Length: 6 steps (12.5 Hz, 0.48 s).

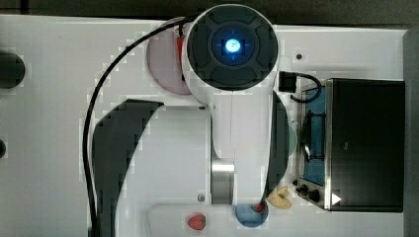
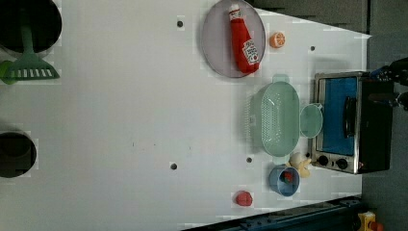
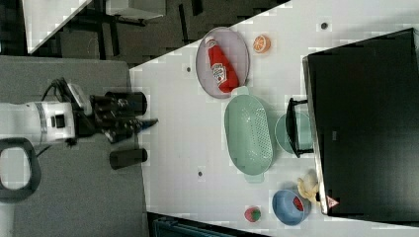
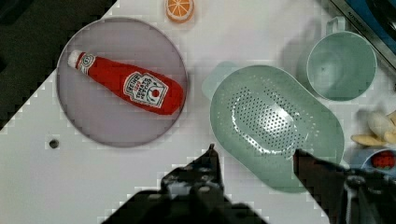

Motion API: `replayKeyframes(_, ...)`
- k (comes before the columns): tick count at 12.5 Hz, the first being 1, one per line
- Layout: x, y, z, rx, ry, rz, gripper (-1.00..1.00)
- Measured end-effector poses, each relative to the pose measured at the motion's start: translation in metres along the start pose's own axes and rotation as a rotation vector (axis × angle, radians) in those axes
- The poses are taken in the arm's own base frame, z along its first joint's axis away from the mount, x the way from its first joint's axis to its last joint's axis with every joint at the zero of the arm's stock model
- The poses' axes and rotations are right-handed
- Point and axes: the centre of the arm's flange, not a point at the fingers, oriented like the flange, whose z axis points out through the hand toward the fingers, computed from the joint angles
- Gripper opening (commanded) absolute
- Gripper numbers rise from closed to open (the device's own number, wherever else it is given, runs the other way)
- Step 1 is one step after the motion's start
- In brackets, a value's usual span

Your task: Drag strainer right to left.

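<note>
Wrist view: our claw [image 4: 254,156] hangs released, holding nothing, above the strainer [image 4: 275,125]. We should lower onto its nearest rim, avoiding the cup [image 4: 342,65] beyond.

We count one strainer [image 2: 280,119], one cup [image 2: 311,121], one blue bowl [image 2: 284,180], one plate [image 2: 233,38] and one ketchup bottle [image 2: 244,39]. Fruit: one orange half [image 2: 277,39], two strawberries [image 2: 243,198], one of them inside the bowl. Also one toaster oven [image 2: 353,122] and one green spatula [image 2: 30,65].
</note>
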Motion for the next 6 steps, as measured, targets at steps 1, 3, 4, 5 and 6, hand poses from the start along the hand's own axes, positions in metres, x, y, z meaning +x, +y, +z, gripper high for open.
replayKeyframes(1,-0.027,0.038,0.009,-0.1,-0.066,0.003,0.59)
replayKeyframes(3,-0.071,0.112,-0.013,-0.122,-0.117,0.034,0.99)
replayKeyframes(4,-0.08,0.141,-0.037,-0.072,-0.082,0.057,1.0)
replayKeyframes(5,-0.086,0.166,-0.068,-0.01,-0.021,0.082,1.0)
replayKeyframes(6,-0.089,0.181,-0.093,0.066,0.029,0.104,1.0)
